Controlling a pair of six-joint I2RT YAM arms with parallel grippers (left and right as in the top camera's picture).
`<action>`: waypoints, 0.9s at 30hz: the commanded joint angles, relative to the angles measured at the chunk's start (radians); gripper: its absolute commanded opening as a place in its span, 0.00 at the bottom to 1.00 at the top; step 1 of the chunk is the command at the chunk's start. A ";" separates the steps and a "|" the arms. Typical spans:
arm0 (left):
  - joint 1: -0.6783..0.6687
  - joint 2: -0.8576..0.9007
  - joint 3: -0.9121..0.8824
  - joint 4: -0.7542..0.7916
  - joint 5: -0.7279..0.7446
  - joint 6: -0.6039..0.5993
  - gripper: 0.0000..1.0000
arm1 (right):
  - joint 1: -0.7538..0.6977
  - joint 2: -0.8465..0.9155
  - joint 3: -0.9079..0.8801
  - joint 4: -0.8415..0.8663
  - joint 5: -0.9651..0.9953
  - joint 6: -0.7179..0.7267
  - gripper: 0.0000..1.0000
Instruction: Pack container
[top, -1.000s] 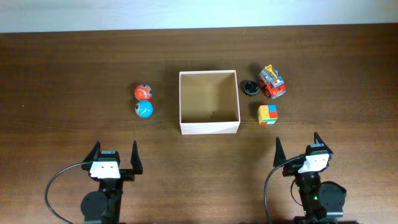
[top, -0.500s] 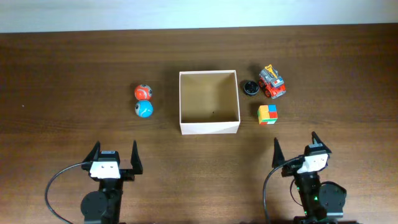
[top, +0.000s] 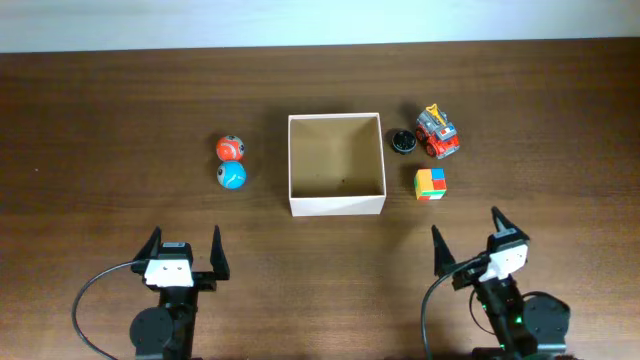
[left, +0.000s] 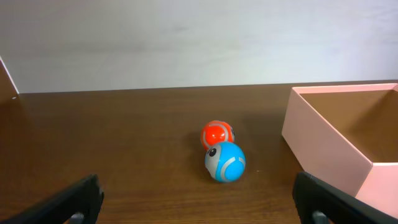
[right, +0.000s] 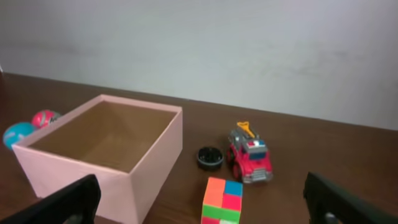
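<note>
The container is a white box with a brown floor. It sits in the middle of the table, with its open side up.

Left of it are a red ball and a blue ball, touching each other. Right of it is a small black round thing, maybe a cap; it is too small to tell. Next to that is a red toy truck. A colourful cube sits in front of them.

The left gripper is near the front edge, fingers spread wide. The right gripper is in front of the cube, also wide, and turned a bit.
</note>
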 joint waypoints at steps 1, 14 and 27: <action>0.006 -0.009 -0.004 -0.005 -0.004 0.015 0.99 | 0.002 0.088 0.125 -0.050 0.066 -0.017 0.99; 0.006 -0.009 -0.004 -0.005 -0.004 0.015 0.99 | 0.002 0.811 0.891 -0.675 0.170 -0.059 0.99; 0.006 -0.009 -0.004 -0.005 -0.004 0.015 0.99 | 0.002 1.349 1.400 -1.216 0.164 -0.021 0.99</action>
